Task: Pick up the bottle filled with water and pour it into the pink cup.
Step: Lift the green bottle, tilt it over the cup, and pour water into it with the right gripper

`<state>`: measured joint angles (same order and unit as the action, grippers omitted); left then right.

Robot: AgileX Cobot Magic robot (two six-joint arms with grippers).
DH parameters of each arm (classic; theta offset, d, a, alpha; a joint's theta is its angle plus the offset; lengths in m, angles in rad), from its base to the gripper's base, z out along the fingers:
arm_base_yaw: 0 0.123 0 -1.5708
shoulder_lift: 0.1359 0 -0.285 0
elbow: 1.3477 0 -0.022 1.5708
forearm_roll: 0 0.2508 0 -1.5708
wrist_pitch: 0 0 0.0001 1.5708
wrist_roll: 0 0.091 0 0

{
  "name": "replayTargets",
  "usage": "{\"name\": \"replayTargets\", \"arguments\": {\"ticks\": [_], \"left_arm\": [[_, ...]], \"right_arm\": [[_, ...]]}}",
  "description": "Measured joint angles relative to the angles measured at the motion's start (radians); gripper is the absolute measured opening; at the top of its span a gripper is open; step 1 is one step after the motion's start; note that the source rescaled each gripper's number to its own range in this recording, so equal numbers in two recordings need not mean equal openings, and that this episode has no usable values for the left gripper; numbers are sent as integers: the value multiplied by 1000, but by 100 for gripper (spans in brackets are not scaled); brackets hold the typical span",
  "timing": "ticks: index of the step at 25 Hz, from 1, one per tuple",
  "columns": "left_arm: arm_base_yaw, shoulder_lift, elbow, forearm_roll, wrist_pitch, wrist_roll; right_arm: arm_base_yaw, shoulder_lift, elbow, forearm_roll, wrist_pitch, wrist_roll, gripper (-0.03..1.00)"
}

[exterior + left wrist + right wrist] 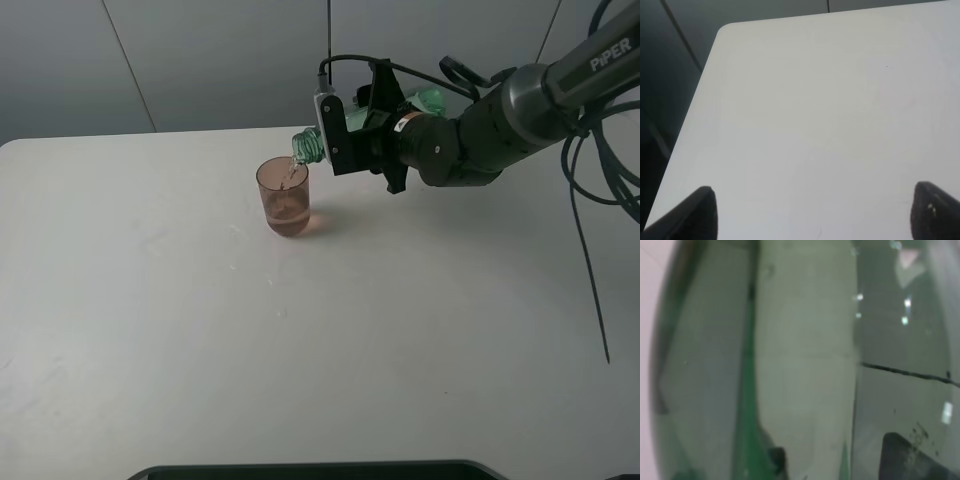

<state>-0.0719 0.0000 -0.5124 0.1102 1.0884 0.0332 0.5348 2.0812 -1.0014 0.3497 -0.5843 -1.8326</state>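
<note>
The pink cup (284, 198) stands upright on the white table (200, 330), with some liquid in its bottom. My right gripper (362, 128) is shut on the green-tinted bottle (310, 146) and holds it tipped nearly on its side. The bottle's mouth hangs just over the cup's rim, and a thin stream of water runs from it into the cup. In the right wrist view the bottle's green wall (790, 360) fills the picture. My left gripper (812, 212) is open and empty over bare table; only its two dark fingertips (700, 212) show. The left arm is not in the high view.
The table's far left corner (722, 30) and left edge show in the left wrist view. Black cables (590, 200) hang from the right arm at the right. A dark edge (310, 470) lies at the table's near side.
</note>
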Motion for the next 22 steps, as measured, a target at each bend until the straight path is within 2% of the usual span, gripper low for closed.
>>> {"name": "replayTargets", "arguments": {"ticks": [22], "left_arm": [[0, 0, 0, 0, 0, 0]], "right_arm": [[0, 0, 0, 1, -27, -37, 0]]}}
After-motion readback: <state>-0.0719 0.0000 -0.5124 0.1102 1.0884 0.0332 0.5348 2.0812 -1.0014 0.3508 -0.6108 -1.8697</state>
